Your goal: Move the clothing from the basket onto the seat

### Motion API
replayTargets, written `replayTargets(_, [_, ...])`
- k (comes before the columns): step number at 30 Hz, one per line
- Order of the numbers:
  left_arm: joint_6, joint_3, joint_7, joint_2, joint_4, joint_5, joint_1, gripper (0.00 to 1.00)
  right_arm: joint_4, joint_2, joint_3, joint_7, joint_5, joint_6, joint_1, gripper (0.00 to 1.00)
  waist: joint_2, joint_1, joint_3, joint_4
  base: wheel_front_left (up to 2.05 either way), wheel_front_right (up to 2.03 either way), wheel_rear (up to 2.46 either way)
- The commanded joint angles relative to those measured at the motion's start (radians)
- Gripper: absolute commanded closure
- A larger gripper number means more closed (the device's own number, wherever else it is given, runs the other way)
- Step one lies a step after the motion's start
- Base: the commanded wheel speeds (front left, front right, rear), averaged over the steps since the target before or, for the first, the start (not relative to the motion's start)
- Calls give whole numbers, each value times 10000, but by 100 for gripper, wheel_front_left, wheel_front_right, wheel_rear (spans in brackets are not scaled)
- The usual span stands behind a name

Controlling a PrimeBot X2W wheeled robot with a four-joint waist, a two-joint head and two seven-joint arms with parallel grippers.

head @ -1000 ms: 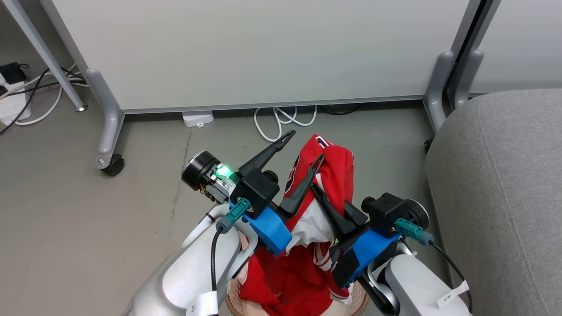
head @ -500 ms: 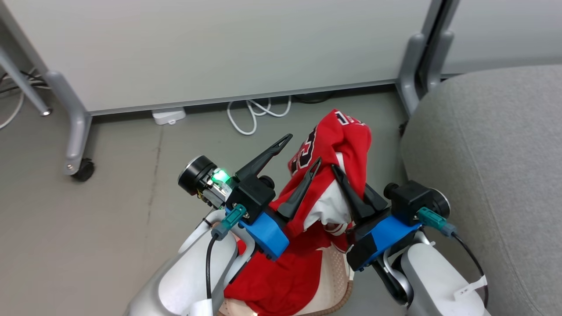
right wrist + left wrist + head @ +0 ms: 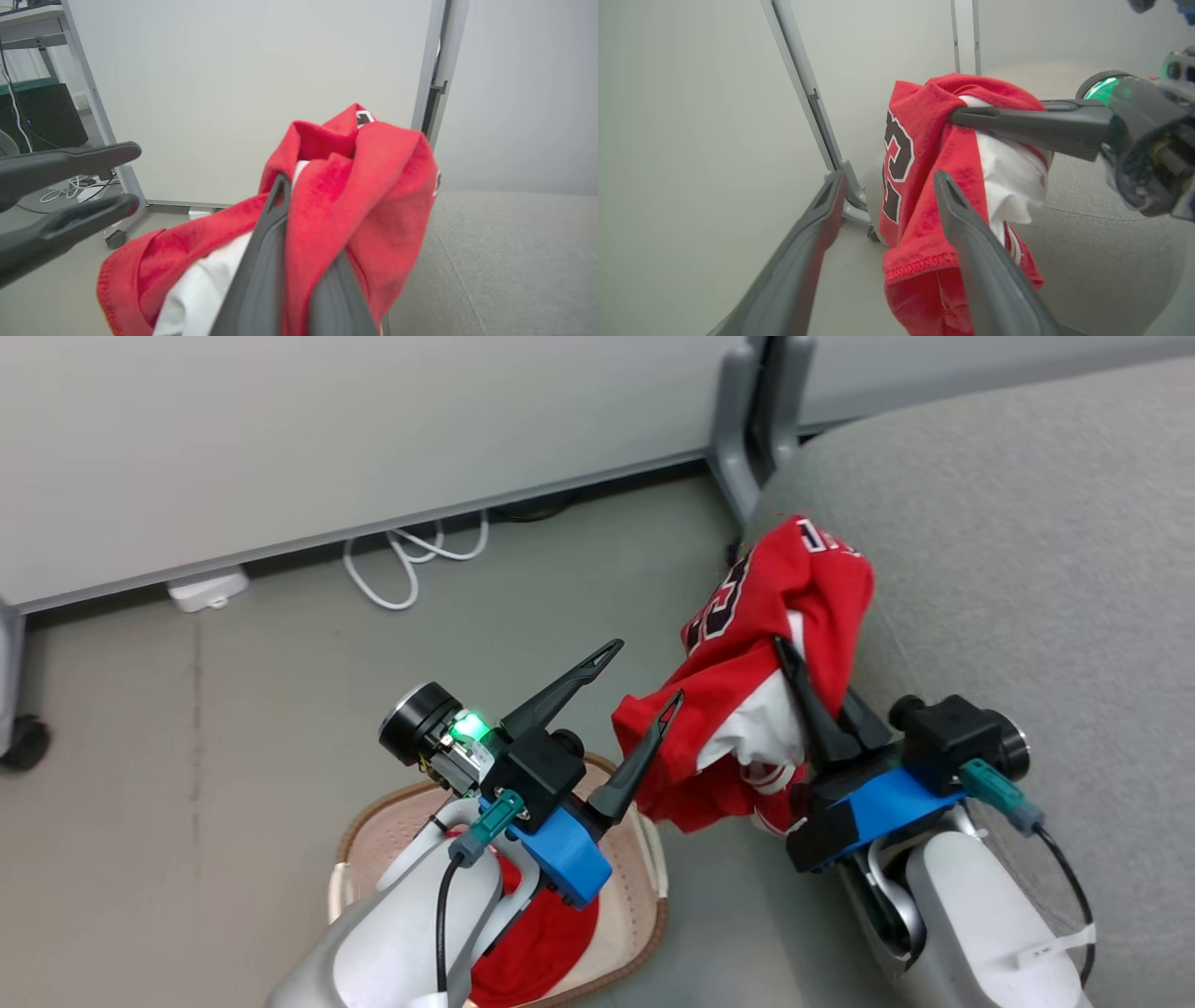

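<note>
— Where does everything sit?
— The seat (image 3: pixel 1027 569) is on my right, the basket (image 3: pixel 646 896) on the floor under my left arm. The clothing (image 3: pixel 747 691) hangs at the seat's edge, pinched in my right gripper (image 3: pixel 782 649).
— Left gripper (image 3: pixel 642 672)?
— Spread wide, beside the clothing.

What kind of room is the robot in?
Likely an office or lab, not a home: partition panels stand on a grey floor, loose cables lie below them, and a sofa and basket look set up for practice.
</note>
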Motion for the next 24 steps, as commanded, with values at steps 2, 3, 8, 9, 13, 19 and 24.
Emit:
replayTargets(2, [-62, -43, -26, 101, -65, 57, 6, 0, -316, -16, -345, -7, -157, 1, 171, 100, 0, 0, 337, -616, 0, 0, 0])
replayTargets(3, [-60, -65, -26, 111, -82, 72, -14, 0, -418, -13, -452, -7, -197, 1, 236, 100, 0, 0, 382, -727, 0, 0, 0])
replayTargets(8, [-48, -231, -27, 174, -69, 84, -82, 0, -801, -13, -912, -6, -312, 1, 465, 100, 0, 0, 582, -1263, 0, 0, 0])
replayTargets(9, [-50, -289, -27, 167, -62, 90, -104, 0, -867, -11, -1018, -6, -336, 1, 544, 100, 0, 0, 604, -1334, 0, 0, 0])
replayTargets(13, [-56, -510, -27, 138, -21, 94, -106, 0, -1159, -10, -1287, -6, -318, 1, 865, 100, 0, 0, 669, -1694, 0, 0, 0])
replayTargets(19, [-59, -733, -27, 76, 43, 19, -78, 0, -1456, -10, -1554, -6, -266, 1, 1317, 100, 0, 0, 666, -1928, 0, 0, 0])
replayTargets(24, [-61, -773, -27, 102, 59, -35, -160, 0, -1732, -8, -1619, -6, -232, 1, 1494, 100, 0, 0, 688, -1991, 0, 0, 0])
